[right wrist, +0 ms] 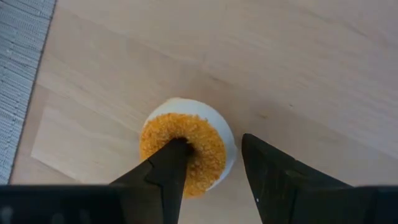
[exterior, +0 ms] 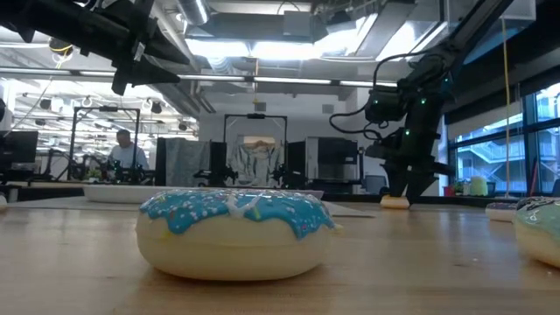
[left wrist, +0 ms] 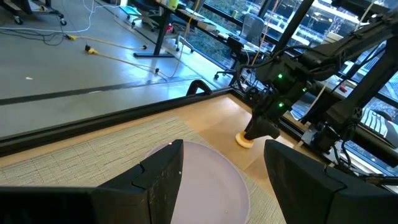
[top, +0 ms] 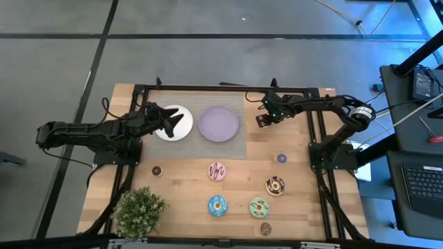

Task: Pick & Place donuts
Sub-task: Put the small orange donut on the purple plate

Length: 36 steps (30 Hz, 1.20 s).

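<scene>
The orange mini donut (right wrist: pixel 186 152) lies flat on the bare wood to the right of the lilac plate (top: pixel 219 123). My right gripper (right wrist: pixel 211 146) comes down on it from above, open. My left gripper (top: pixel 173 123) hangs open above the white plate (top: pixel 181 131), touching nothing. The pink (top: pixel 217 171), chocolate (top: pixel 275 185), blue (top: pixel 217 205) and green (top: pixel 259 206) donuts lie on the wood nearer the near edge. With them are a purple mini (top: pixel 282 158) and two dark minis (top: pixel 157 170) (top: pixel 266 229). My right gripper points down with one fingertip (right wrist: pixel 176 151) in the orange mini donut's hole. The other finger (right wrist: pixel 267 168) stands outside the ring's rim (right wrist: pixel 229 155), a thin strip of table showing between them. Whether the inner finger touches the ring, I cannot tell. The donut sits flat on the table.
A grey woven mat (top: pixel 208 149) lies under both plates at the table's far middle. A small potted plant (top: pixel 138 211) stands at the near left corner. Black frame rails (top: pixel 318 138) run along the table's sides. A person sits in the room far behind the table (exterior: pixel 127 149).
</scene>
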Available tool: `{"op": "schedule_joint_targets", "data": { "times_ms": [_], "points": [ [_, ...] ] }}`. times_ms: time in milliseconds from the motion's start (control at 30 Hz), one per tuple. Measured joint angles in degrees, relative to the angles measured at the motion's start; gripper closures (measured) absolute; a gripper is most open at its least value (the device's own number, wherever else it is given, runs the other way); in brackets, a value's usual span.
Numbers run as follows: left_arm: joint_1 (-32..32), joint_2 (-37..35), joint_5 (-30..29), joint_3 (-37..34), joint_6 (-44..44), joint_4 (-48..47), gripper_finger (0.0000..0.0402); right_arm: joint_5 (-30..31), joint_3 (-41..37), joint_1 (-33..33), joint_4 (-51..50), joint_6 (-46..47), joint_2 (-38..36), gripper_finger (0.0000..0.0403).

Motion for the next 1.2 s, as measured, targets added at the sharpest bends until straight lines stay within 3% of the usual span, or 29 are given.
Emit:
{"op": "schedule_joint_targets", "data": {
  "times_ms": [267,733,967,1200],
  "points": [
    [0.0,0.0,0.0,0.0,0.0,0.0,0.0183,1.3,-0.1,0.0,-0.3,-1.2,-1.2,0.0248],
    [0.0,0.0,0.0,0.0,0.0,0.0,0.0183,1.0,0.7,-0.2,-1.0,-2.7,-1.2,0.0322],
    [0.0,0.0,0.0,0.0,0.0,0.0,0.0183,-6.6,11.1,1.9,-1.1,-8.8,-1.2,0.0324],
    [0.0,0.0,0.0,0.0,0.0,0.0,0.0183,-5.6,21.9,8.2,5.3,-12.7,3.0,0.0324]
  ]
}}
